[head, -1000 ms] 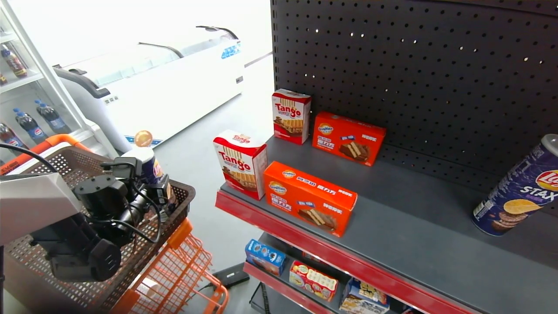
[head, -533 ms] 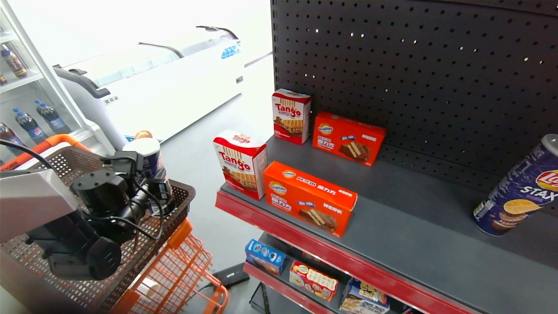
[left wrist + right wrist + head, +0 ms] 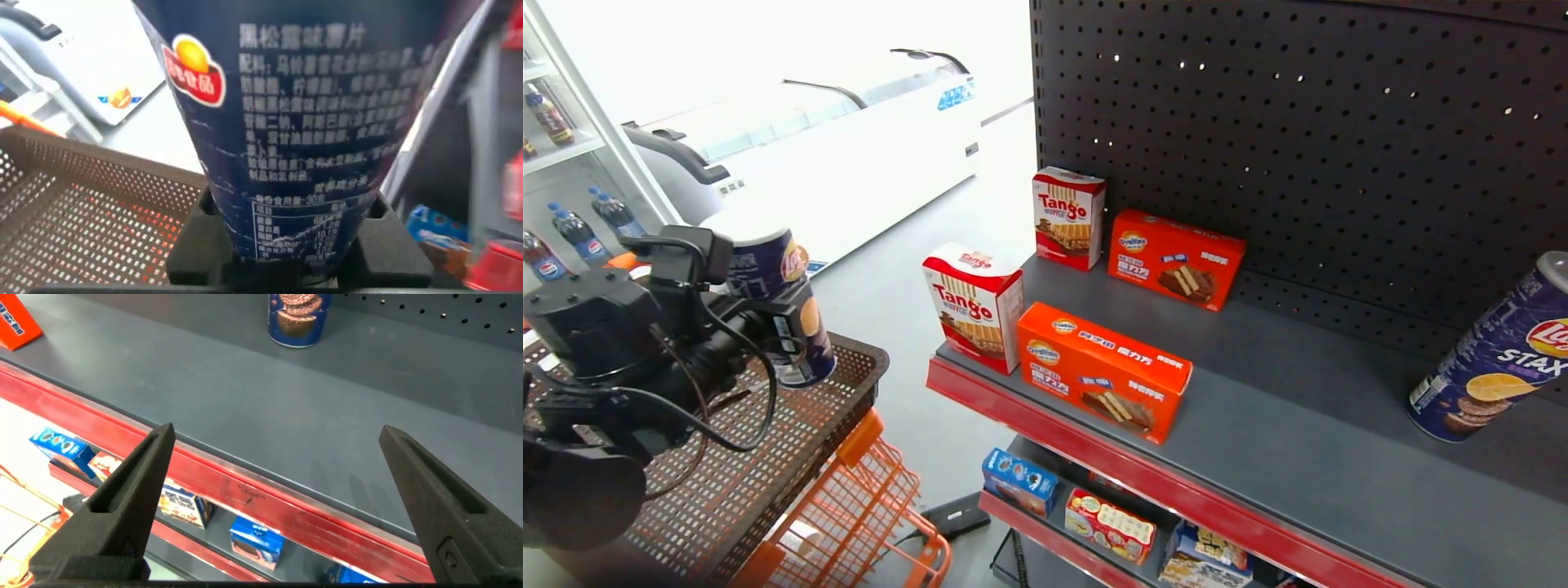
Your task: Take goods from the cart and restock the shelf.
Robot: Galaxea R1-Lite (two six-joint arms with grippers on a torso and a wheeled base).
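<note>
Shelf [image 3: 1298, 425]: grey deck with a red front lip; four boxes [image 3: 1103, 371] are stood at its left end and a second can [image 3: 1494, 359] leans at the right.
Cart [image 3: 768, 457]: brown perforated basket on an orange frame, set left of the shelf.
Held can [image 3: 764, 261]: dark blue chip can, kept near upright above the cart, well apart from the shelf.
Left gripper [image 3: 784, 322]: clamped on the held can's middle.
Right gripper [image 3: 282, 506]: fingers spread wide, nothing grasped, above the shelf's front lip.

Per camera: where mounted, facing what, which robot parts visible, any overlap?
Head: on head, forward-down at shelf and cart basket; left gripper shows, holding chips can.
Left wrist: on left wrist, along its gripper at that can, basket behind.
Right wrist: on right wrist, down at shelf edge; open right gripper shows.
Shared: head and right wrist both see the second chips can on the shelf.
</note>
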